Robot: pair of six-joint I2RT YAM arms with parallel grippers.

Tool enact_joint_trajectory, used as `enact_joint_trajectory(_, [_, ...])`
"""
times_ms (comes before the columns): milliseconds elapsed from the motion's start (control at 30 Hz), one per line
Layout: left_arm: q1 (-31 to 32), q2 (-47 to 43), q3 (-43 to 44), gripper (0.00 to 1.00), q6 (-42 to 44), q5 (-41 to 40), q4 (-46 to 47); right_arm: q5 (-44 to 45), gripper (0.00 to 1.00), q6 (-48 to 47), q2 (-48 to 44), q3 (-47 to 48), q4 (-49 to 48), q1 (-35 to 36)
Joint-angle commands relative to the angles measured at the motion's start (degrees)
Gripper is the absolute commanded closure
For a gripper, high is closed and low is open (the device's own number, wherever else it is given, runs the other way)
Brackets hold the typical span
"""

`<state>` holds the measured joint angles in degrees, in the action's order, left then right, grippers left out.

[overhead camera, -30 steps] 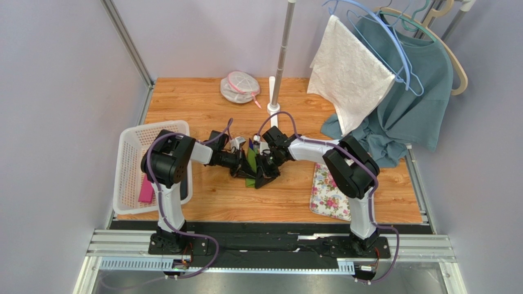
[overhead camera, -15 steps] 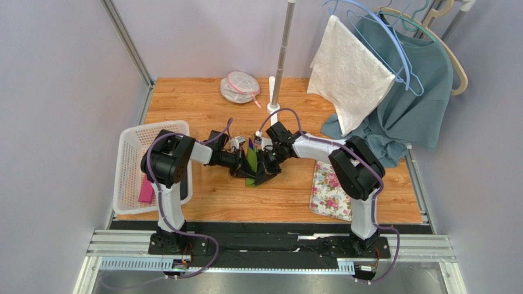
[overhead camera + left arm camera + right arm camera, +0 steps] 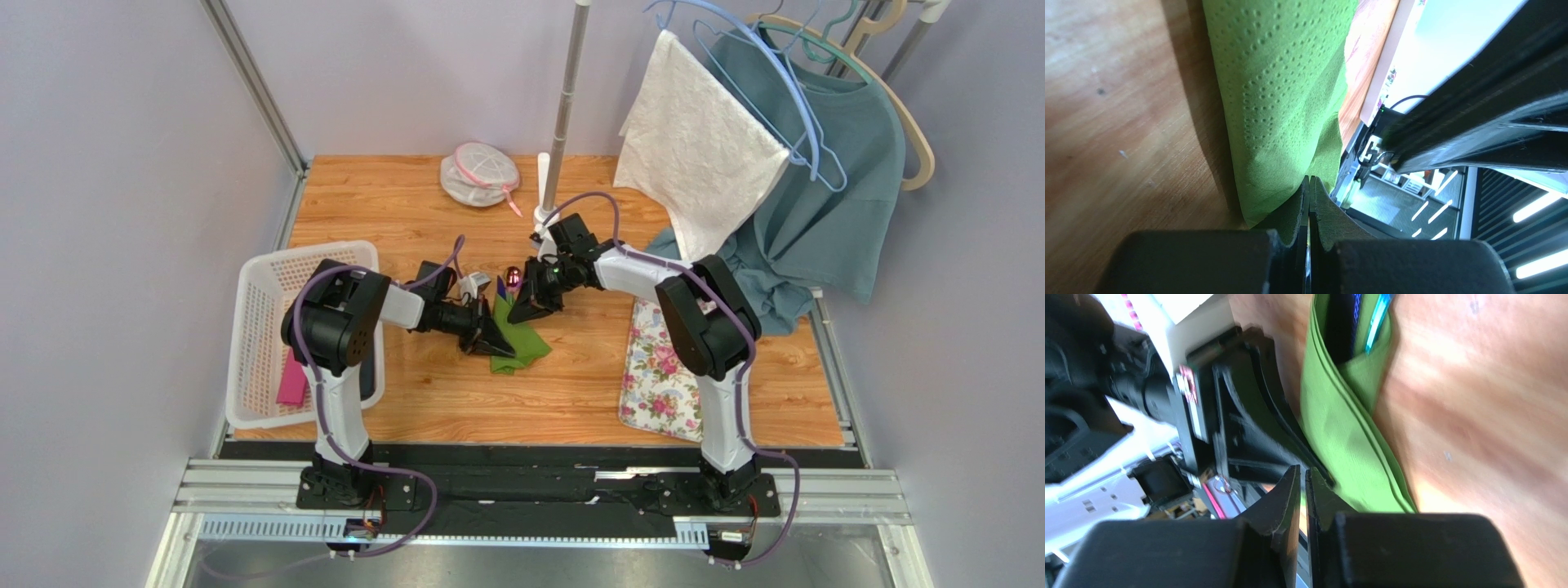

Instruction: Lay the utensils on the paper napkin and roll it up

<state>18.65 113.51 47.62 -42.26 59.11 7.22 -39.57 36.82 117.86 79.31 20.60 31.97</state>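
White arms (image 3: pixel 347 423); black joints (image 3: pixel 334 321); black grippers (image 3: pixel 1309 196); purple cables (image 3: pixel 321 410).

Green paper napkin (image 3: pixel 1284 92): matt, soft, embossed in places with tiny dimples. The wooden worktop (image 3: pixel 1118 122) beneath shows warm grain and a low satin sheen. The fingers (image 3: pixel 1290 220) are matt black plastic. One of the utensils (image 3: pixel 1376 318) has a glossy, translucent blue handle. Also pictured: a white plastic lattice basket (image 3: pixel 307 249), a smooth metal pole (image 3: pixel 567 98), a nubbly white cloth (image 3: pixel 699 135), soft teal fabric (image 3: pixel 846 184) and a flower-printed mat (image 3: pixel 656 380).
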Motion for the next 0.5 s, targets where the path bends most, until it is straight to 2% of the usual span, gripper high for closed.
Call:
enact_joint_trajectory(0, [-0.9,1.8,-0.8,1.0,1.9,-6.7,3.3,0.3,0.89,4.7,3.3,2.8,-5.3,1.0])
enact_joint_trajectory(267, [-0.6,-2.8,-1.6,1.0,2.8,-5.4,5.2,4.6,0.91,1.7,7.9,1.7,-1.6,1.1])
enact_joint_trajectory(367, [0.1,-6.0,-1.6,0.97,4.1,-4.7,3.6,6.0,0.92,-0.2,9.5,1.9,0.0,1.0])
enact_joint_trajectory(467, [0.7,-10.1,-1.3,0.89,6.2,-4.1,0.8,6.7,0.92,-1.8,9.8,1.7,0.5,1.1])
